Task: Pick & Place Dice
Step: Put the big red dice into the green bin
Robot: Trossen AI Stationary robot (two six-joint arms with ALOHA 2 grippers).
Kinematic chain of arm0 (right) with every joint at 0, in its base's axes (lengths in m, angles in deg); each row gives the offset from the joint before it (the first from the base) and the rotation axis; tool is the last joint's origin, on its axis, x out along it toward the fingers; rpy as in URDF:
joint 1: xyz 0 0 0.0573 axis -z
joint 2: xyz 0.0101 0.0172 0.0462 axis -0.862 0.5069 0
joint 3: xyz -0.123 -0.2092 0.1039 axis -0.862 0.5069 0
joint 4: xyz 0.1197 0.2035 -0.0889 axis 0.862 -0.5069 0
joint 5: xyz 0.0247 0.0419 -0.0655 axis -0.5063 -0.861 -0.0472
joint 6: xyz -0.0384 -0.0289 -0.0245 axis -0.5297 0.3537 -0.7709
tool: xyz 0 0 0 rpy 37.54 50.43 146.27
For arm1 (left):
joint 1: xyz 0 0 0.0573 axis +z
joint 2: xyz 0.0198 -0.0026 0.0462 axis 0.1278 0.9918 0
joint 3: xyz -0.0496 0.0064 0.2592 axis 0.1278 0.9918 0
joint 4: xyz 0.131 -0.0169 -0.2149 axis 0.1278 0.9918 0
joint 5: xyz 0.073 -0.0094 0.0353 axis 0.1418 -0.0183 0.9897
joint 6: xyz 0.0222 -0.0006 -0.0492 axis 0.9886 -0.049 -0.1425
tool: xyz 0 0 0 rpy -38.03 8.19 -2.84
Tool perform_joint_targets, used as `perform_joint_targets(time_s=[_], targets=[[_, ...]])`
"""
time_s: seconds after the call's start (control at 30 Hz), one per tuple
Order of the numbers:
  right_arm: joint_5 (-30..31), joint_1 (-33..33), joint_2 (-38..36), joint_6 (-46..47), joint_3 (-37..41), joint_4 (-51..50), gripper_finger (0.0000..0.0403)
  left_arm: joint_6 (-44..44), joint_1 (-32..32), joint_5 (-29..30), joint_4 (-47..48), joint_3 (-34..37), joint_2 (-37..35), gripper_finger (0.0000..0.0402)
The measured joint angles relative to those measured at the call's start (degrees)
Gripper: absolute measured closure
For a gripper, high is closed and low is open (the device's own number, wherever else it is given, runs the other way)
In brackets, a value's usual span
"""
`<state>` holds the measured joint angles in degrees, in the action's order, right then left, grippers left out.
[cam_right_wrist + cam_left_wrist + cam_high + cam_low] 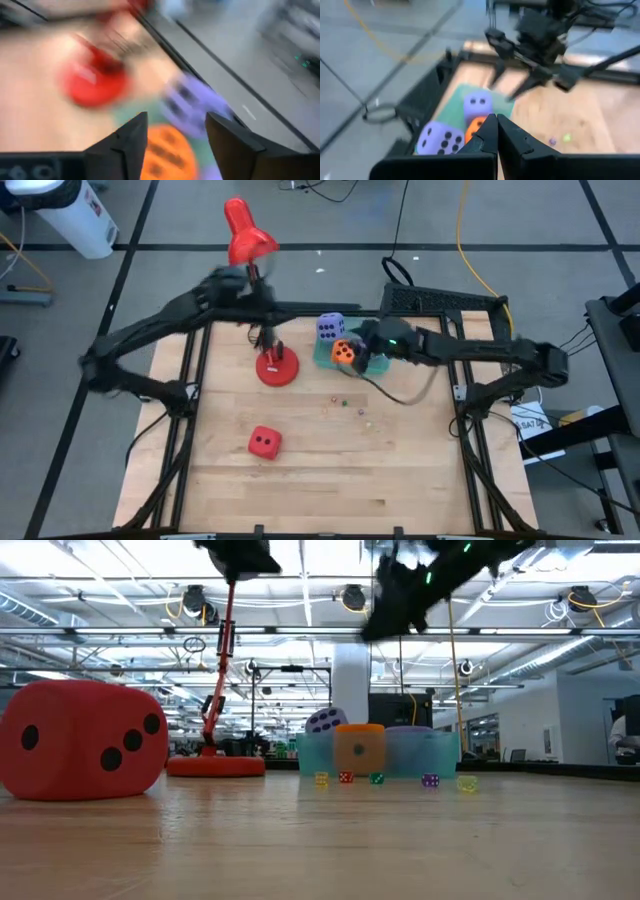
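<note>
A teal tray (325, 358) at the table's far middle holds an orange die (344, 352) and a purple die (330, 328). A second purple die (440, 140) shows in the left wrist view; in the high view my right arm hides it. A red die (264, 442) rests on the table nearer the front. My right gripper (175, 132) is open and empty, above the orange die (162, 152); the low view shows my right gripper (400, 595) well clear of the tray (380, 755). My left gripper (496, 127) is shut and empty, up beside the lamp's stem (262, 330).
A red desk lamp stands with its round base (277, 368) left of the tray and its head (245, 235) beyond the far edge. Several tiny coloured dice (375, 779) lie on the wood in front of the tray. A cable (405, 395) trails from my right arm.
</note>
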<state>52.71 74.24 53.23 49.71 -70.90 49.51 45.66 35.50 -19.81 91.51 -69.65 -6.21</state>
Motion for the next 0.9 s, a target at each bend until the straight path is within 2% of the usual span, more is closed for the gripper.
perform_joint_targets(time_s=[0.07,0.13,0.27,0.43,0.63,0.9], targets=[[-5.22,-2.43,-4.13,-0.81,3.33,7.37,0.0244,-1.11,0.42,-0.03,-2.79,5.51,-6.64,0.04],[-7.8,-4.37,-8.19,-0.2,7.24,14.9,0.0263,-2.67,1.52,-1.7,-4.73,10.43,-12.9,0.0401],[-7.29,-7.02,-18.04,2.79,15.45,22.47,0.0299,-3.68,2.28,-6.7,-5.39,17.07,-25.01,0.0401],[-7.23,-10.35,-29.8,7.49,26.91,27.1,0.0344,-2.94,-0.28,-9.44,-4.95,23.58,-37.23,0.0401],[-1.07,-11.99,-39.57,11.92,38.16,32.24,0.0388,-2.91,-1.87,-10.04,-5.75,31.15,-50.11,0.0401],[-1.5,-13.87,-46.72,14.11,45.7,32.24,0.0398,-5.03,-1.83,-7.98,-6.97,41.75,-60.22,0.04]])
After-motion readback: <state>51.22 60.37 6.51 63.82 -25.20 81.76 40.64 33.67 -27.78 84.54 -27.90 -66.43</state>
